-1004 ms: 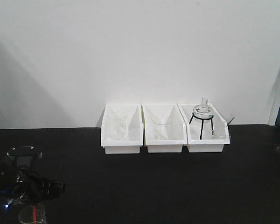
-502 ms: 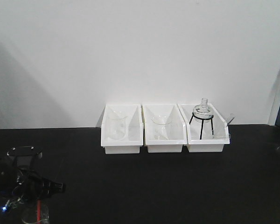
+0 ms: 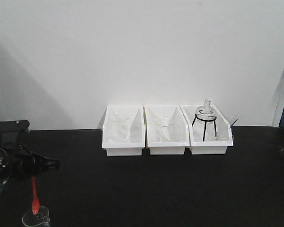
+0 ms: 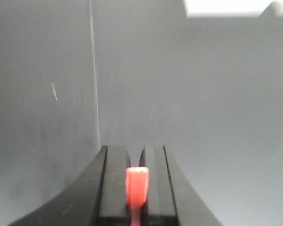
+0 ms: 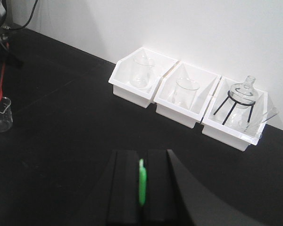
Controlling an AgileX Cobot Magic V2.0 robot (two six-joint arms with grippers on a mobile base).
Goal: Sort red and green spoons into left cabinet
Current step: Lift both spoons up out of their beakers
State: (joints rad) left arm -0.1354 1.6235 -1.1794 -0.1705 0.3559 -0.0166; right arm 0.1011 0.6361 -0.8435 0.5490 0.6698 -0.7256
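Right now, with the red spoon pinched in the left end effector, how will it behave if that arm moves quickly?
The red spoon looks thin and plastic, so probably light and slightly springy. The left end effector pinches it only near its handle end, so the hanging length may swing. Its smooth handle could slip.

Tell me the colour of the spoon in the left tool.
Red. The spoon shows best in the left wrist view, clamped in the left tool.
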